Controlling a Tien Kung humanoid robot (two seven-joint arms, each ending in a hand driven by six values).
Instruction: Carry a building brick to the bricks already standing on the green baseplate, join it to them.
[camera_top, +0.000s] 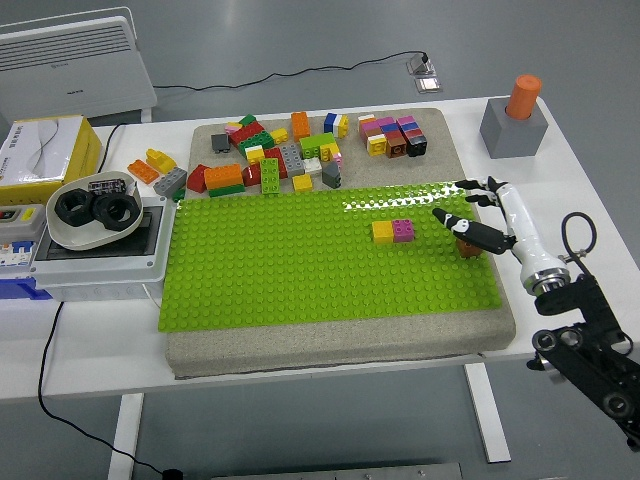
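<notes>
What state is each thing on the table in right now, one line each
Right hand: over the baseplate's right edge, fingers spread, holding nothing.
Yellow brick: seated on the baseplate, touching the pink brick.
Pink brick: seated right of the yellow one.
Brown brick: on the baseplate under the hand, apart from the pair.
Baseplate: flat on the grey slab.
Loose bricks: heaped behind the baseplate.
</notes>
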